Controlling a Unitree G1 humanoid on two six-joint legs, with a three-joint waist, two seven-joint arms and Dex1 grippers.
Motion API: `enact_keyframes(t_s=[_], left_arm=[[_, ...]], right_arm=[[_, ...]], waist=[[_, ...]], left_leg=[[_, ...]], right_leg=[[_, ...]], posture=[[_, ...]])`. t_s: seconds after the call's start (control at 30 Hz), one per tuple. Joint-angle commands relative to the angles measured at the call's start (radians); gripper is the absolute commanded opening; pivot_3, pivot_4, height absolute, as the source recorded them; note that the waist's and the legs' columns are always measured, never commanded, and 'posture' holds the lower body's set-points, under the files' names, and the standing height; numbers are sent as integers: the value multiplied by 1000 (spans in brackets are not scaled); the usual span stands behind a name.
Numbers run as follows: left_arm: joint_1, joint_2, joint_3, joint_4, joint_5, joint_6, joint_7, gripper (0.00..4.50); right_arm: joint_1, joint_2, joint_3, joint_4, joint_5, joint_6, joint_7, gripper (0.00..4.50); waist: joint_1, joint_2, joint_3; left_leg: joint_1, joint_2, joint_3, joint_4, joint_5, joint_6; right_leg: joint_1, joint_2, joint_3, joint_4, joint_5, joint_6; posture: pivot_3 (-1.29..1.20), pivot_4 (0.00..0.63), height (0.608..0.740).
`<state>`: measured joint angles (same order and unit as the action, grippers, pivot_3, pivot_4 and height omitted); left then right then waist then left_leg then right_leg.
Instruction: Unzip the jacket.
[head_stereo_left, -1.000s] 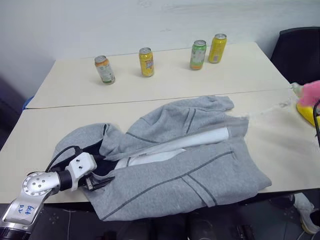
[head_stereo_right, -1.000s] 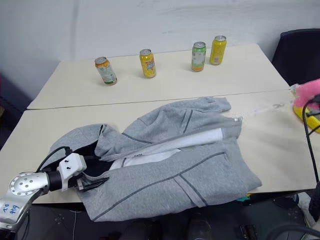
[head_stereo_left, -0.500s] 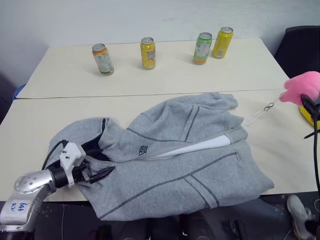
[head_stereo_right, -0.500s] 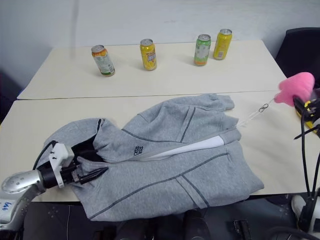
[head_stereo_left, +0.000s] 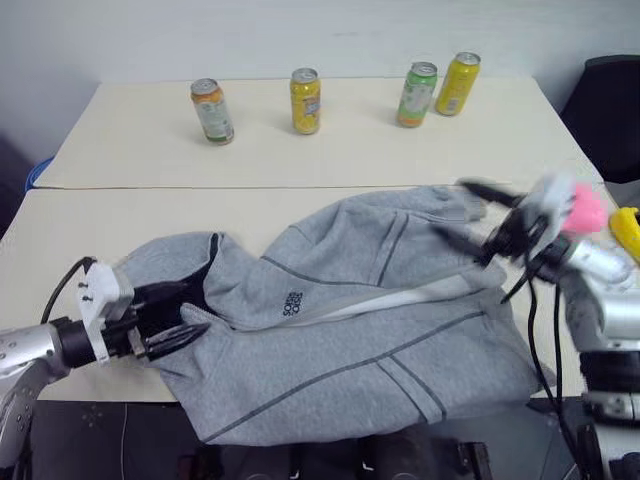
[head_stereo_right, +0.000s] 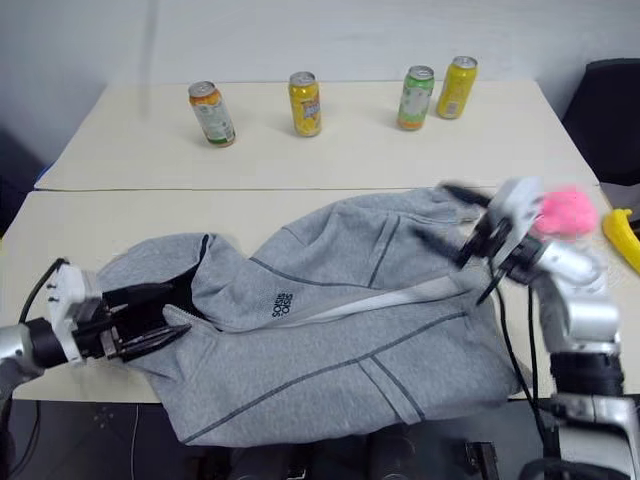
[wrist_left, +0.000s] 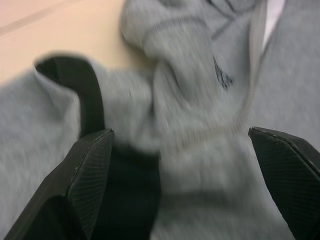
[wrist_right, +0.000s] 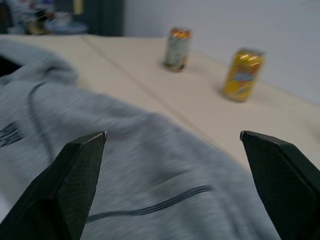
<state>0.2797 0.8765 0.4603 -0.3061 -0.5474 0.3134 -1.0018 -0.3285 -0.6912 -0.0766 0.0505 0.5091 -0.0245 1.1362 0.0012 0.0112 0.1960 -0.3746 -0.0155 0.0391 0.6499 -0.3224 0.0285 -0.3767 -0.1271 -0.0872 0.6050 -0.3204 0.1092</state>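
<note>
Between left hand (head_stereo_left: 172, 318) and right hand (head_stereo_left: 470, 213) lies jacket (head_stereo_left: 350, 330).

The jacket (head_stereo_left: 340, 330), light-grey fleece with darker seam lines and a small dark chest logo, lies spread flat across the lower middle of the frame, hood at lower left, its front partly parted over white lining.

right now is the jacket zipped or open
Open: the jacket front is parted along its length, with white lining showing between the grey edges.
</note>
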Motion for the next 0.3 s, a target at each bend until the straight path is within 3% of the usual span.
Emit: enact_keyframes(t_s=[0.03, 0.3], left_arm=[[99, -28, 75, -35, 76, -123, -24, 4500], [201, -169, 134, -142, 73, -141, 73, 4500]], right_arm=[[96, -52, 2, -64, 14, -25, 141, 4475], [204, -74, -96, 24, 12, -128, 233, 4475]], waist=[[1, 0, 0], [0, -5, 3]], left_leg=[[0, -1, 0, 0, -1, 1], [3, -2, -1, 8, -8, 3]], right_leg=[[0, -1, -1, -1, 0, 0], [10, -5, -5, -9, 4, 5]], posture=[[0, 150, 740], [0, 150, 740]])
